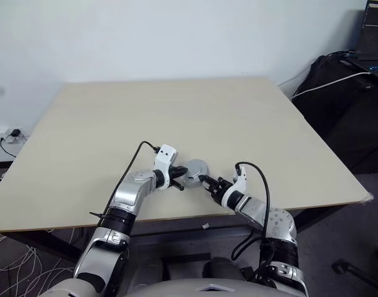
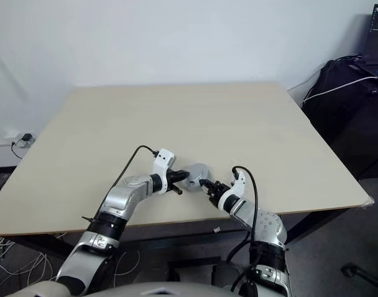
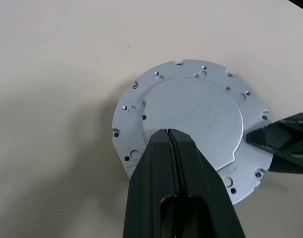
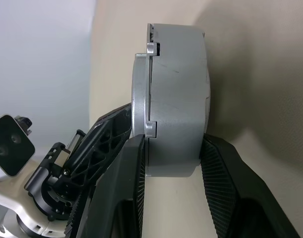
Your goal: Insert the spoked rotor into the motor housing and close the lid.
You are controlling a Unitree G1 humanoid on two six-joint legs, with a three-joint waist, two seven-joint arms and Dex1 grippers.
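Silvery-grey lid (image 3: 191, 124), beige table (image 1: 176, 117)

motor housing (image 4: 178, 99): silvery-grey drum, closed | lid (image 3: 188, 124): flat grey disc with rim holes, seated on top | near table's front edge

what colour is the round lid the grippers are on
Plain silvery-grey metal, with small dark holes around its rim. The lid shows best in the left wrist view.

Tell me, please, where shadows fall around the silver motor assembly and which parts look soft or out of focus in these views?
Left wrist view: a soft shadow lies on the table beside the lid; the shut left gripper looks blurred up close. Right wrist view: the motor housing darkens the table behind it; the right gripper closes on its sides. Left eye view: lighting is even, without glare.
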